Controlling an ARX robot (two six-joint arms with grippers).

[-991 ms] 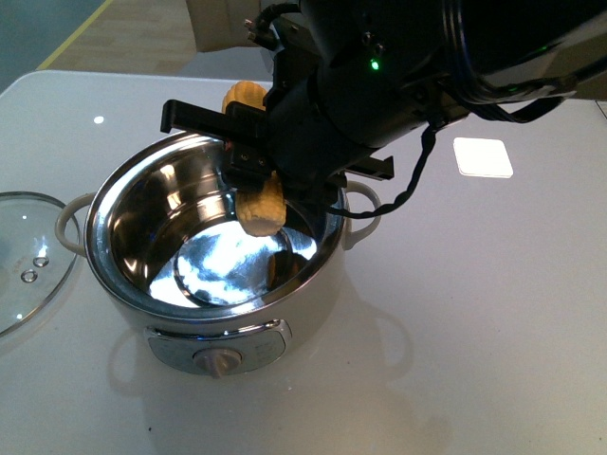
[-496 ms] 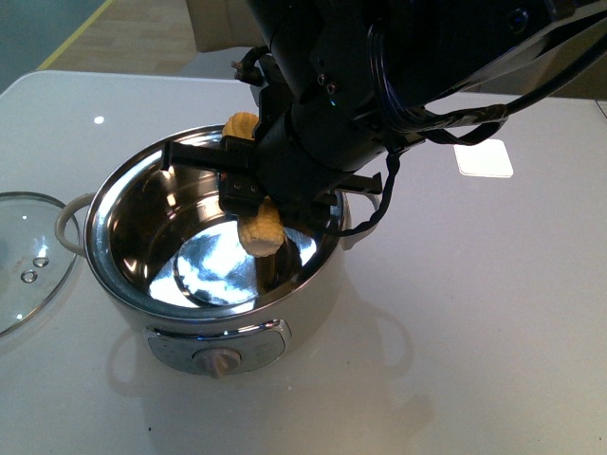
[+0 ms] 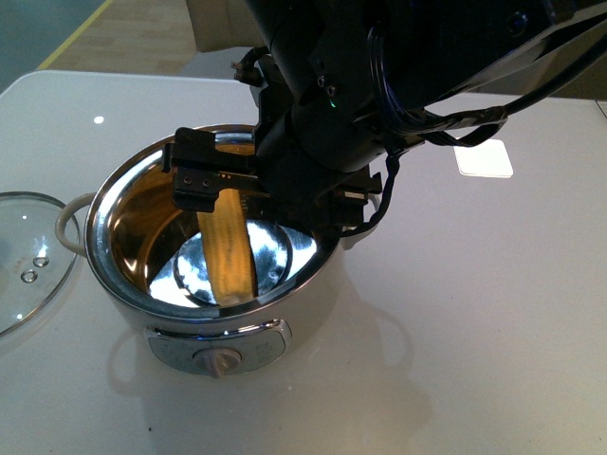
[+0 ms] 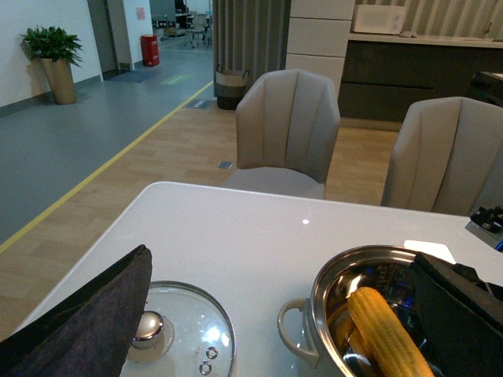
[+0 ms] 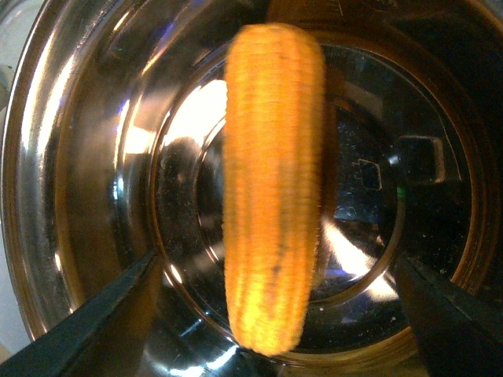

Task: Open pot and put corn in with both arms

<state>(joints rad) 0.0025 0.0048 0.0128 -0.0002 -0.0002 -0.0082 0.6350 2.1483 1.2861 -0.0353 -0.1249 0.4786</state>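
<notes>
White table [image 3: 493,313], corn [image 3: 228,251] now dropped into pot [image 3: 303,308], right pincer [image 3: 270,190] spread apart, left pincer wide open

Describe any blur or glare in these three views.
Front view: bright glare on the pot's shiny steel inner bowl. Right wrist view: yellow corn cob blurred, kernels smeared. Left wrist view: sharp background, near dark gripper part soft.
</notes>
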